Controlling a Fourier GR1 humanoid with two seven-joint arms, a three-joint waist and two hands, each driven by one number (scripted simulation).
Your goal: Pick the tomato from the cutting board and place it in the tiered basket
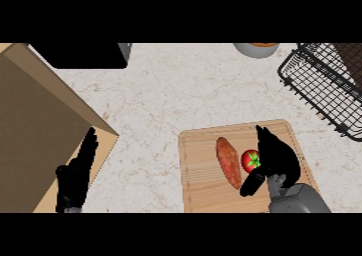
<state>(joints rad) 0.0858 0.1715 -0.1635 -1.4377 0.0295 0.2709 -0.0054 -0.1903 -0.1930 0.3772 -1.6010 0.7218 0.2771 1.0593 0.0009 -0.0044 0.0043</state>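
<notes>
Sweet potato (229, 162); bowl (255, 49); brown box (36, 120).

Legible text, labels, brands, numbers, signs: none found on any surface in view. Items checked and found unmarked: cutting board (243, 167), tomato (250, 160), tiered basket (328, 90), marbled counter (184, 95).
</notes>
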